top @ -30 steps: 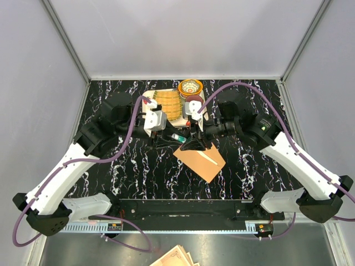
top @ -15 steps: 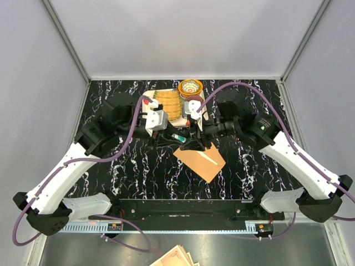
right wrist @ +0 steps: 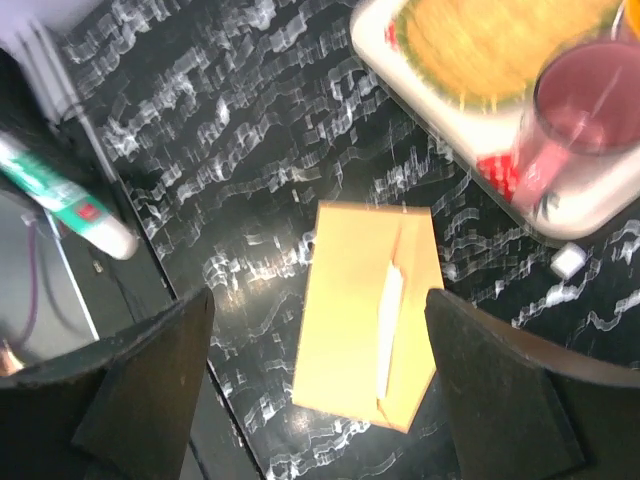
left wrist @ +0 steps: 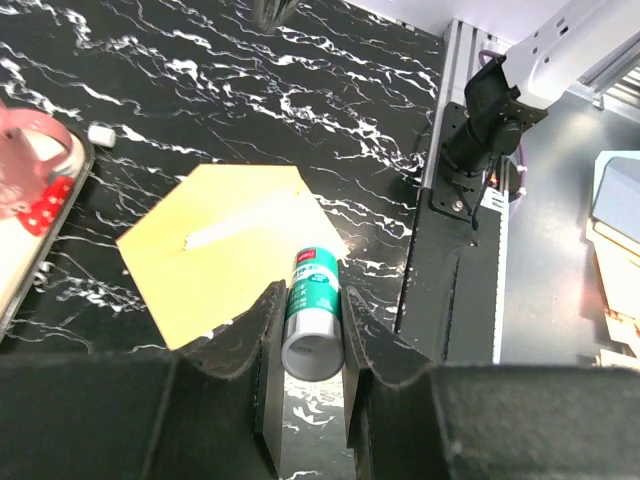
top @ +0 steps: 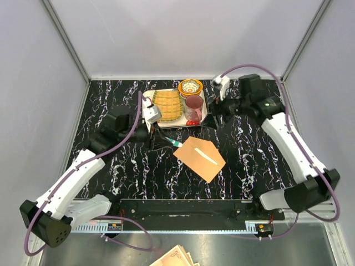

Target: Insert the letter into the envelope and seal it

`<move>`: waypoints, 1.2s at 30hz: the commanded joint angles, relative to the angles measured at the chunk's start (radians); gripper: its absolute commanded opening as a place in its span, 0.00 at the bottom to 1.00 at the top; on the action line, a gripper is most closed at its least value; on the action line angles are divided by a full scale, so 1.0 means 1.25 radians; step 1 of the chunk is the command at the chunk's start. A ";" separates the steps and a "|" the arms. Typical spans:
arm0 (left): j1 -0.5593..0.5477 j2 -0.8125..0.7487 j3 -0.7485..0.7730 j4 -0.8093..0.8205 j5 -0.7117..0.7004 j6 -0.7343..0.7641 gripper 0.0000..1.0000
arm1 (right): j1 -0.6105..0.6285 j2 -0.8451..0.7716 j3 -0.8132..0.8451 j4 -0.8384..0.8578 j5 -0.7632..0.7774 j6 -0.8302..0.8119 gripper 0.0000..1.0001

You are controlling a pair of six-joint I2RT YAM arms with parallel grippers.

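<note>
Since a second ago, our right arm has drawn back from the envelope to the upper right of the top view, and the right gripper now stands spread wide. We see the envelope lying flat at mid-frame on the table. By its upper-left corner our left gripper pinches a glue stick.

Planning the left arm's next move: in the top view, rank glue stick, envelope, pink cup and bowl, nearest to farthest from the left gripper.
1. glue stick, in the left gripper
2. envelope, just to its right
3. pink cup, farther back
4. bowl, farthest back
</note>
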 commanded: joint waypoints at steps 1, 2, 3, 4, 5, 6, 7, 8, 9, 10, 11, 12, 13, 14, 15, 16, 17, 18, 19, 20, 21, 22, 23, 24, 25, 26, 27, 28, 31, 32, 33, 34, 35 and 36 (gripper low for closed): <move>-0.002 -0.004 -0.041 0.092 0.034 -0.072 0.00 | -0.006 0.096 -0.074 -0.103 0.067 -0.167 0.89; -0.004 0.006 -0.045 0.096 0.035 -0.069 0.00 | -0.008 0.112 -0.083 -0.129 0.079 -0.194 0.89; -0.005 0.010 -0.050 0.097 0.039 -0.065 0.00 | -0.009 0.131 -0.088 -0.142 0.106 -0.241 0.87; -0.009 0.019 -0.053 0.097 0.035 -0.055 0.00 | -0.015 0.165 -0.098 -0.154 0.119 -0.258 0.85; -0.009 0.023 -0.053 0.098 0.036 -0.054 0.00 | -0.017 0.182 -0.103 -0.163 0.127 -0.277 0.84; -0.012 0.026 -0.057 0.100 0.040 -0.050 0.00 | -0.019 0.198 -0.109 -0.172 0.153 -0.305 0.84; -0.024 0.034 -0.061 0.101 0.035 -0.022 0.00 | -0.023 0.227 -0.123 -0.170 0.163 -0.316 0.85; -0.031 0.035 -0.063 0.100 0.026 -0.013 0.00 | -0.029 0.243 -0.128 -0.161 0.171 -0.328 0.86; -0.038 0.039 -0.066 0.098 0.026 -0.004 0.00 | -0.035 0.259 -0.132 -0.154 0.181 -0.340 0.86; -0.057 0.042 -0.066 0.095 0.023 0.013 0.00 | -0.044 0.290 -0.138 -0.143 0.179 -0.344 0.86; -0.065 0.042 -0.068 0.096 0.012 0.020 0.00 | -0.058 0.307 -0.136 -0.128 0.178 -0.348 0.86; -0.073 0.045 -0.069 0.096 0.010 0.023 0.00 | -0.066 0.341 -0.130 -0.123 0.174 -0.352 0.85; -0.086 0.050 -0.069 0.095 0.008 0.025 0.00 | -0.072 0.360 -0.112 -0.123 0.164 -0.356 0.85; -0.091 0.052 -0.071 0.095 0.007 0.026 0.00 | -0.080 0.376 -0.099 -0.123 0.150 -0.359 0.83; -0.096 0.055 -0.073 0.100 0.005 0.026 0.00 | -0.082 0.415 -0.087 -0.125 0.145 -0.358 0.82; -0.101 0.061 -0.074 0.102 0.007 0.025 0.00 | -0.083 0.434 -0.059 -0.130 0.134 -0.360 0.81; -0.101 0.064 -0.077 0.106 0.007 0.025 0.00 | -0.085 0.452 -0.045 -0.146 0.108 -0.366 0.79; -0.104 0.068 -0.079 0.112 0.003 0.025 0.00 | -0.085 0.484 -0.022 -0.152 0.096 -0.375 0.79; -0.104 0.069 -0.083 0.117 -0.008 0.022 0.00 | -0.085 0.499 -0.010 -0.173 0.066 -0.381 0.78; -0.104 0.072 -0.087 0.120 -0.014 0.021 0.00 | -0.087 0.511 -0.001 -0.177 0.053 -0.382 0.77; -0.104 0.076 -0.089 0.127 -0.025 0.015 0.00 | -0.087 0.529 0.010 -0.183 0.037 -0.382 0.76; -0.102 0.078 -0.090 0.133 -0.048 0.008 0.00 | -0.087 0.537 0.014 -0.189 0.010 -0.385 0.75; -0.102 0.080 -0.099 0.150 -0.064 -0.016 0.00 | -0.087 0.548 0.015 -0.187 0.000 -0.380 0.72; -0.102 0.084 -0.105 0.165 -0.080 -0.029 0.00 | -0.087 0.554 0.016 -0.186 -0.011 -0.375 0.70; -0.104 0.087 -0.111 0.180 -0.112 -0.044 0.00 | -0.087 0.560 0.016 -0.182 -0.030 -0.369 0.68; -0.104 0.089 -0.126 0.209 -0.131 -0.078 0.00 | -0.087 0.568 0.005 -0.178 -0.036 -0.355 0.65; -0.104 0.096 -0.132 0.222 -0.151 -0.097 0.00 | -0.087 0.569 -0.001 -0.173 -0.040 -0.347 0.56; -0.105 0.103 -0.136 0.230 -0.183 -0.108 0.00 | -0.087 0.569 -0.008 -0.155 -0.042 -0.338 0.52; -0.111 0.147 -0.128 0.231 -0.230 -0.123 0.00 | -0.095 0.552 -0.045 -0.122 -0.069 -0.300 0.36; -0.118 0.158 -0.125 0.230 -0.241 -0.103 0.00 | -0.099 0.536 -0.067 -0.111 -0.076 -0.267 0.32; -0.123 0.176 -0.125 0.230 -0.250 -0.085 0.00 | -0.100 0.528 -0.078 -0.099 -0.081 -0.251 0.27; -0.129 0.185 -0.125 0.230 -0.263 -0.065 0.00 | -0.109 0.522 -0.090 -0.069 -0.086 -0.230 0.16; -0.143 0.193 -0.127 0.233 -0.268 -0.018 0.00 | -0.114 0.509 -0.116 -0.053 -0.091 -0.186 0.10; -0.151 0.206 -0.128 0.237 -0.275 0.002 0.00 | -0.122 0.504 -0.130 -0.036 -0.095 -0.163 0.05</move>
